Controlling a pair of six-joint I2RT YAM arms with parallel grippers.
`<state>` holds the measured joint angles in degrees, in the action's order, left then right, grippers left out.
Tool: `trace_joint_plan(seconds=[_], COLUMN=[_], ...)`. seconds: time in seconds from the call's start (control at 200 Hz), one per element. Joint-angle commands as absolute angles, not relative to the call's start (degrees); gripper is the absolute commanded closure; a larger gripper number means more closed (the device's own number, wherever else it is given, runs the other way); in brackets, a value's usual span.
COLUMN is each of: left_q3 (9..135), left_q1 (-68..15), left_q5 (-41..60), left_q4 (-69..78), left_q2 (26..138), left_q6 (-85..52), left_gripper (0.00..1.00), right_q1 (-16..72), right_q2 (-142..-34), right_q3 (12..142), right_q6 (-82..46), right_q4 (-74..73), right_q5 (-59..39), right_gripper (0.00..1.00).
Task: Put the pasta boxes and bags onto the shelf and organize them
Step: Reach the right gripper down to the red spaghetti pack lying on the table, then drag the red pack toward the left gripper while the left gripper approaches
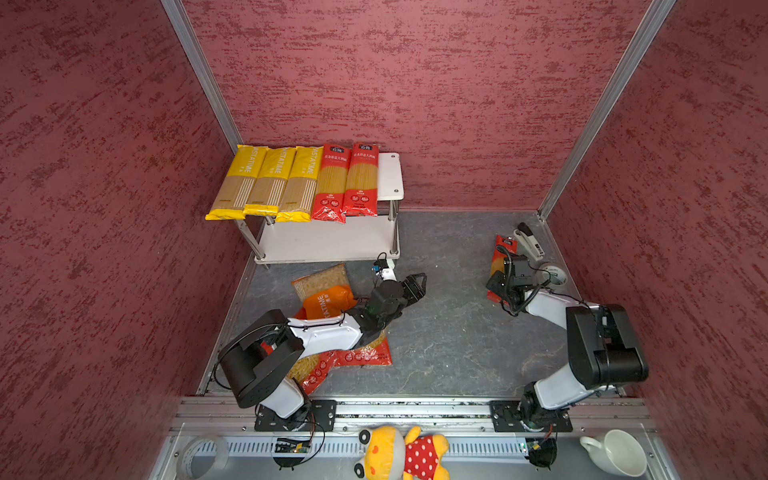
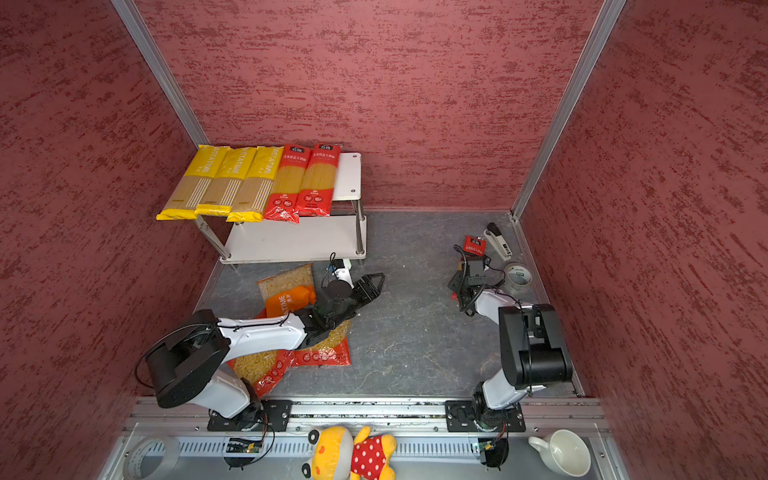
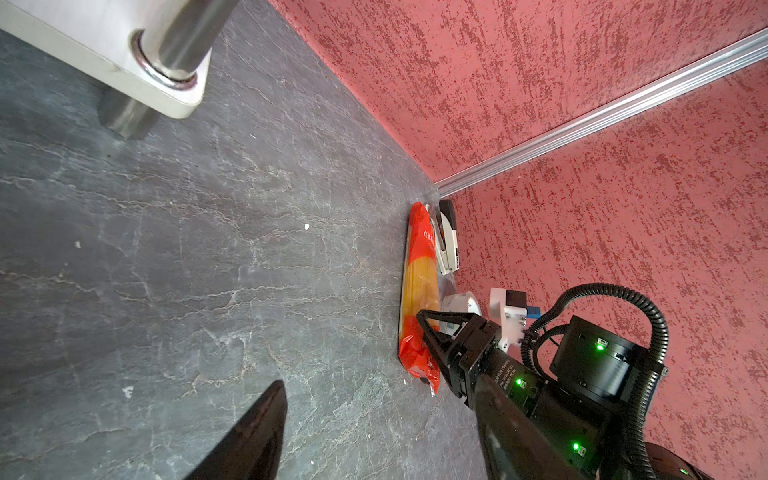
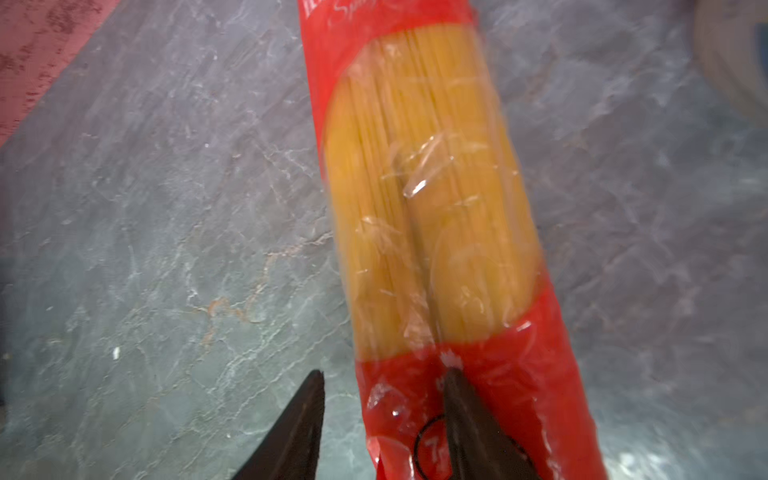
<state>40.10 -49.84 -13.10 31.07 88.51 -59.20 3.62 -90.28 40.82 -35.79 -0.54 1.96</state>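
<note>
The small two-tier shelf (image 1: 390,174), two white boards on shiny metal posts, stood at the far left against the red wall. Five long spaghetti packs lay side by side on its top board: three yellow PASTATIME packs (image 1: 266,183) on the left and two red packs with clear windows (image 1: 347,183) to their right. A bare strip of board remained at the right end, and the lower board was unoccupied.

The third red spaghetti pack (image 4: 432,187) lay on the dark grey stone-look floor (image 1: 449,332) at the far right, just beside a white and black stapler (image 1: 530,243) and a roll of clear tape (image 1: 557,276). The right gripper (image 4: 382,374) hung over its near end with jaws apart, one finger on top of the wrapper and the other over bare floor beside it, not clamped on it.

The orange PASTATIME short-pasta bag (image 1: 328,299) and two red windowed bags (image 1: 365,355) lay overlapping on the floor in front of the shelf, partly under the left arm. The left gripper (image 1: 423,284) hovered just right of them, jaws spread wide and holding nothing
</note>
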Motion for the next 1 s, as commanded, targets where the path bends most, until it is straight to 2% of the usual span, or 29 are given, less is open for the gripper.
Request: trace_joint_plan(seconds=[0.0, 0.18, 0.486, 0.611, 0.807, 0.997], left_q3=[39.6, 40.0, 38.7, 37.8, 39.1, 42.7], left_q1=[-49.9, -49.8, -48.5, -47.3, -46.9, -47.6], left_q5=[-12.7, -12.3, -13.1, -14.0, -14.7, -10.0], left_q4=[32.9, 33.4, 32.8, 30.8, 26.9, 24.4], left_q2=[89.3, 90.2, 89.0, 86.9, 86.0, 89.9], left_q6=[-58.1, -58.5, -58.3, -56.8, -53.7, -51.2], left_gripper=[0.29, 0.29, 0.29, 0.29, 0.29, 0.29], right_q1=[6.3, 9.7, 27.3, 31.3, 29.6, 13.8], right_q2=[-91.1, -89.9, -92.4, -91.3, -81.5, -77.8], right_q3=[38.3, 37.5, 37.2, 37.3, 41.7, 41.2], right_q6=[-37.1, -38.5, -43.6, -42.4, -35.9, -38.2], right_q4=[3.0, 5.3, 5.3, 4.8, 9.6, 9.0], right_q5=[-3.9, -8.3, -12.4, -15.0, -15.3, -20.2], right_gripper=[0.52, 0.54, 0.55, 0.55, 0.51, 0.47])
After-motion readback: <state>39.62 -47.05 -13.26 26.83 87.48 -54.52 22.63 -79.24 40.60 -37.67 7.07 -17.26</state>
